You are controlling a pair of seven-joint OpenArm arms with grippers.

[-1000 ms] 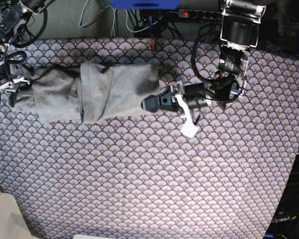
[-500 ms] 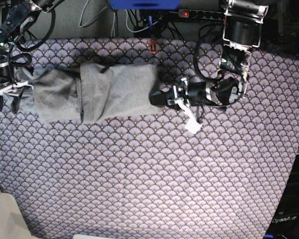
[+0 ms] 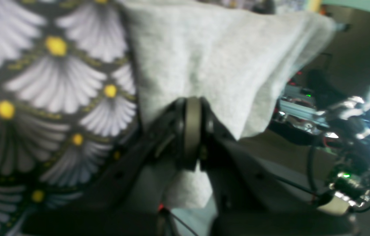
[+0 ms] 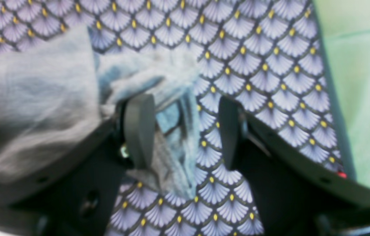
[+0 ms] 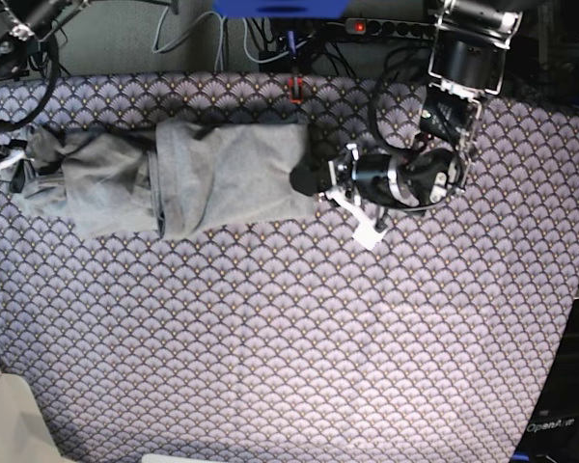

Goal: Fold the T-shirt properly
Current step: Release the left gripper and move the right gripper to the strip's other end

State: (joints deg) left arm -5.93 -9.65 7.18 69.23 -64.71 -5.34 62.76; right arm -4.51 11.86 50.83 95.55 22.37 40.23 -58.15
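Observation:
The T-shirt (image 5: 222, 174), light grey, lies folded into a long strip across the back left of the table. My left gripper (image 5: 304, 179) is shut on its right edge. In the left wrist view the grey T-shirt (image 3: 224, 59) is pinched between the closed fingers (image 3: 192, 131). At the strip's left end my right gripper (image 5: 8, 162) stands open. In the right wrist view a rumpled end of the T-shirt (image 4: 34, 98) lies against the left finger (image 4: 139, 131) and partly in the gap of the right gripper (image 4: 184, 131), unclamped.
A purple fan-scale cloth (image 5: 289, 338) covers the whole table. Cables and a power strip (image 5: 386, 27) run along the back edge, near a red clip (image 5: 294, 89). A white tag (image 5: 367, 236) hangs from the left arm. A pale green surface (image 4: 361, 82) borders the cloth.
My left gripper has drawn to the right and slightly back, staying at the T-shirt's right edge. The right arm has shifted a little at the left end.

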